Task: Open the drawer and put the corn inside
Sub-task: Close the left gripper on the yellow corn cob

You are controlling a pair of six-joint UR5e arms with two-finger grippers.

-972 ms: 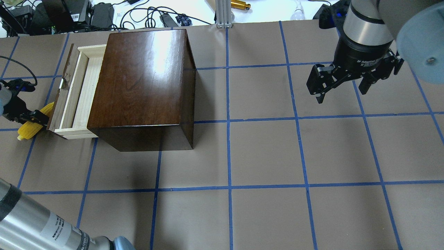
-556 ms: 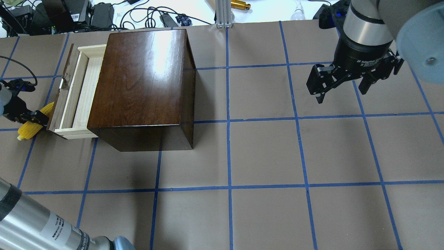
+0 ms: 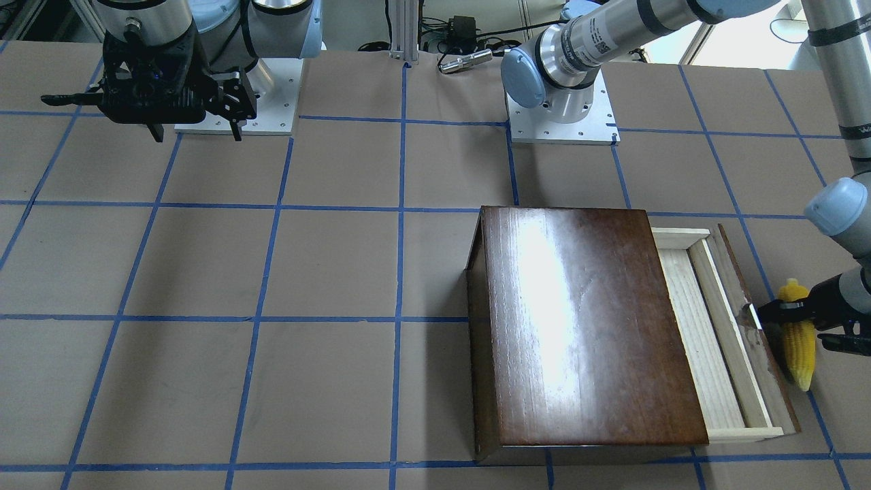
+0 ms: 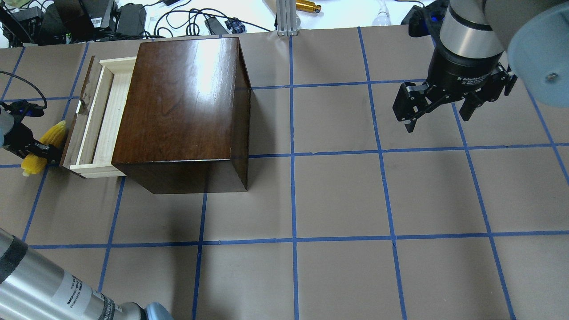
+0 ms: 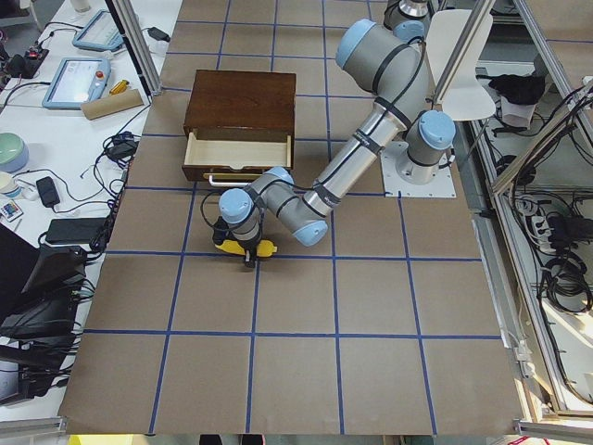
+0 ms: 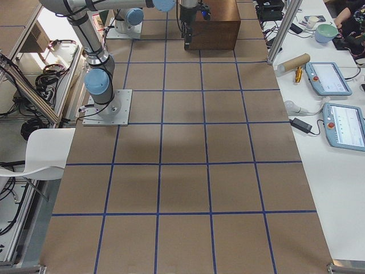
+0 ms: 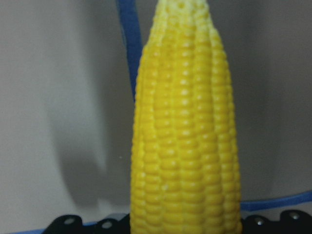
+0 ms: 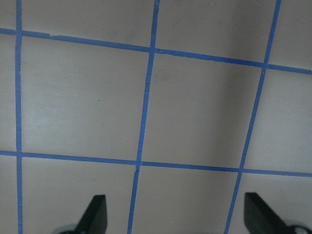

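The yellow corn point(image 4: 54, 134) is gripped across its middle by my left gripper point(image 4: 39, 150), just outside the drawer's dark front panel. It fills the left wrist view point(image 7: 187, 146), tip pointing away, with its shadow on the paper. In the front-facing view the corn point(image 3: 799, 347) lies along the panel in the left gripper point(image 3: 801, 321). The drawer point(image 4: 103, 118) is pulled out of the dark-brown box point(image 4: 182, 98), and its pale wood tray is empty. My right gripper point(image 4: 438, 116) is open and empty, hovering far to the right, and it also shows in its wrist view point(image 8: 178, 212).
The table is brown paper with a blue tape grid point(image 4: 293, 155). Cables and power bricks point(image 4: 111, 18) lie beyond the far edge behind the box. The left arm's forearm point(image 4: 40, 284) crosses the near left corner.
The left gripper has closed on the corn. The right arm and the drawer have not moved.
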